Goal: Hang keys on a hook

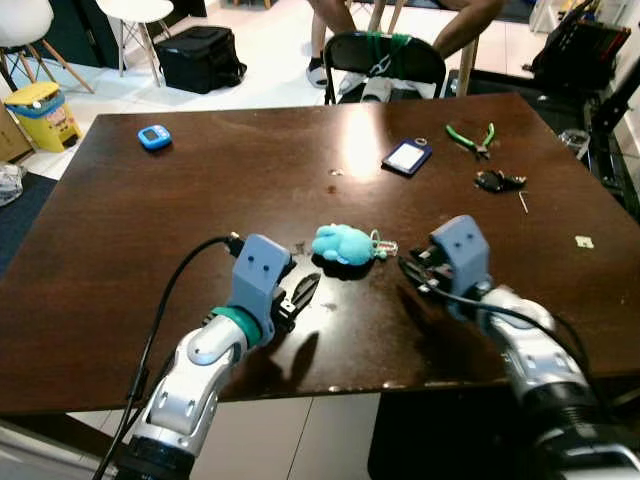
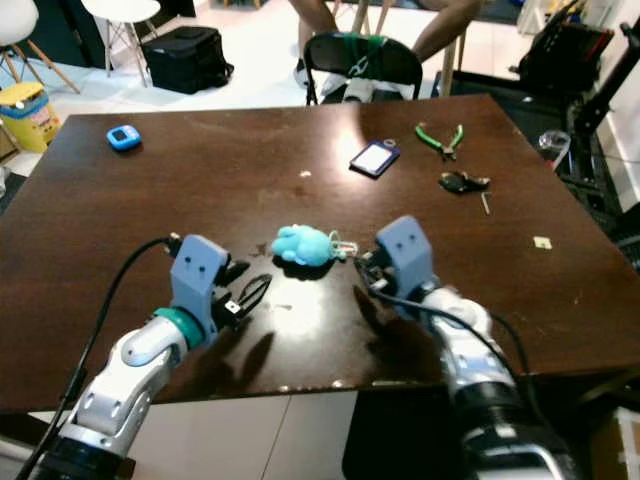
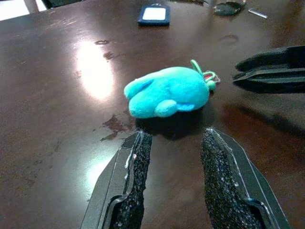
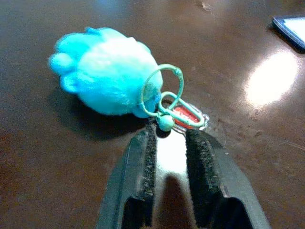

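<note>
So we've got a fluffy turquoise plush keychain [image 1: 343,244] lying on the dark brown table [image 1: 150,230], near the middle, between our two grippers. It's got a thin green loop [image 4: 162,90] and a small carabiner-style clip [image 4: 183,112] with red inside at one end. Our right gripper [image 4: 167,143] sits just beside that clip, fingers slightly apart and holding nothing. Our left gripper [image 3: 174,162] is near the plush's other side, open wider, also empty.
</note>
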### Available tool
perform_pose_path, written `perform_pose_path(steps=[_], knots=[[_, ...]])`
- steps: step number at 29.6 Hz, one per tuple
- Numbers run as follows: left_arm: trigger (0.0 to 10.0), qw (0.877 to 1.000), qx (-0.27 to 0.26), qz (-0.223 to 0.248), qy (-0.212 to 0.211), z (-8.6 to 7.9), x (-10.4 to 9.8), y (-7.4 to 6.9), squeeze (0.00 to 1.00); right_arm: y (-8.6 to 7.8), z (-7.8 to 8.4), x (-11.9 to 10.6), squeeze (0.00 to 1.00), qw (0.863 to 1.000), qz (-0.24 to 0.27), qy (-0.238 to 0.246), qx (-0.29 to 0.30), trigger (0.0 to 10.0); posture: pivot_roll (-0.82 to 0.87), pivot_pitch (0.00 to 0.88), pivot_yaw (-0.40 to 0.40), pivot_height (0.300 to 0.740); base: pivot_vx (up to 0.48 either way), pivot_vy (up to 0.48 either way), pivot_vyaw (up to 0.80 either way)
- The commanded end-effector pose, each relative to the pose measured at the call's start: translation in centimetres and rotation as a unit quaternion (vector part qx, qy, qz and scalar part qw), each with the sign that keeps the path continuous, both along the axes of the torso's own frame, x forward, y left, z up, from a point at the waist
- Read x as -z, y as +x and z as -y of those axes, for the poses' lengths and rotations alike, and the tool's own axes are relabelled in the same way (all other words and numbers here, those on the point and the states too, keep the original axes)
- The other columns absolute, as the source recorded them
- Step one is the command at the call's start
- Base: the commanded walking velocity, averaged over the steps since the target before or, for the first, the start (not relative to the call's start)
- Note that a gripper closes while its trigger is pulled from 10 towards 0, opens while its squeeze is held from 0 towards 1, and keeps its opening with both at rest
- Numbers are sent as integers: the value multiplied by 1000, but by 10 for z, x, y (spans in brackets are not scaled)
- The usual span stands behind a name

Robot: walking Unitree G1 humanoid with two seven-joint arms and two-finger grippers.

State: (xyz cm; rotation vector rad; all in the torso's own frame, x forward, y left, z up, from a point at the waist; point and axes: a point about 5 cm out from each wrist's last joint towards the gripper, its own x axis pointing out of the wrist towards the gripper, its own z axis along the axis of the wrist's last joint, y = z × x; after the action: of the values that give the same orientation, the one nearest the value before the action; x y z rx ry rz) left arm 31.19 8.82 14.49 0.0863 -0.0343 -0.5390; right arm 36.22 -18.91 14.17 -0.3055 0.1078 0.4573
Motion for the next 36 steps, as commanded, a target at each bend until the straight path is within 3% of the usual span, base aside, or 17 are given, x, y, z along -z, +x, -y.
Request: perform_pose_path(steps=[1,2,8,13,14,24,25,26,27,28,29,31,32,33,34,35,36], knots=[[10000,1000,-8,-15,10,-2,6,1,0,1,-3,7,671,1000,-9,-3,9,10000,-113,113,143,740,0,0,0],[10000,1000,-10,-15,11,-2,6,2,0,3,-5,8,1000,1000,-10,0,13,10000,-108,118,143,740,0,0,0],[10000,1000,-14,-15,14,-2,5,4,0,11,-16,6,1000,1000,-12,9,9,10000,-100,125,139,740,0,0,0],[10000,1000,-16,-15,15,-3,5,4,0,14,-15,4,1000,1000,-6,1,20,10000,-91,129,136,740,0,0,0],[10000,1000,-17,-15,16,-3,5,5,0,16,-13,3,0,1000,-1,-4,29,10000,-86,131,137,740,0,0,0],[10000,1000,-17,-15,20,-2,5,5,0,26,-15,-15,0,998,35,11,51,10000,-79,133,139,740,0,0,0],[10000,1000,-17,-15,21,-2,5,6,0,29,-19,-19,0,998,40,16,50,9098,-74,131,139,740,0,0,0],[10000,1000,-17,-15,21,-2,5,6,0,29,-19,-19,0,998,40,16,50,9098,-74,131,139,740,0,0,0],[10000,999,-17,-15,23,-2,4,6,0,30,-25,-20,0,998,39,17,44,5020,-65,134,136,740,0,0,0],[10000,999,-17,-15,23,-2,4,6,0,30,-25,-20,0,998,39,17,44,5020,-65,134,136,740,0,0,0],[10000,999,-18,-15,23,-2,4,6,0,30,-31,-17,0,999,35,16,35,4000,-61,137,135,740,0,0,0],[10000,999,-19,-14,24,-2,4,6,0,29,-37,-15,0,999,32,14,24,4431,-61,137,135,740,0,0,0],[10000,999,-19,-14,25,-2,4,6,0,28,-41,-13,0,999,33,12,17,5882,-58,136,132,740,0,0,0],[10000,999,-19,-14,25,-2,4,6,0,28,-41,-13,0,999,33,12,17,5882,-58,136,132,740,0,0,0],[10000,999,-20,-14,25,-2,4,5,0,27,-42,-14,0,999,40,14,13,9216,-57,135,131,740,0,0,0],[10000,999,-20,-14,25,-2,4,5,0,27,-42,-14,0,999,40,14,13,9216,-57,135,131,740,0,0,0],[10000,999,-20,-14,26,-2,4,5,0,27,-40,-18,0,998,57,26,15,10000,-59,135,132,740,0,0,0]])
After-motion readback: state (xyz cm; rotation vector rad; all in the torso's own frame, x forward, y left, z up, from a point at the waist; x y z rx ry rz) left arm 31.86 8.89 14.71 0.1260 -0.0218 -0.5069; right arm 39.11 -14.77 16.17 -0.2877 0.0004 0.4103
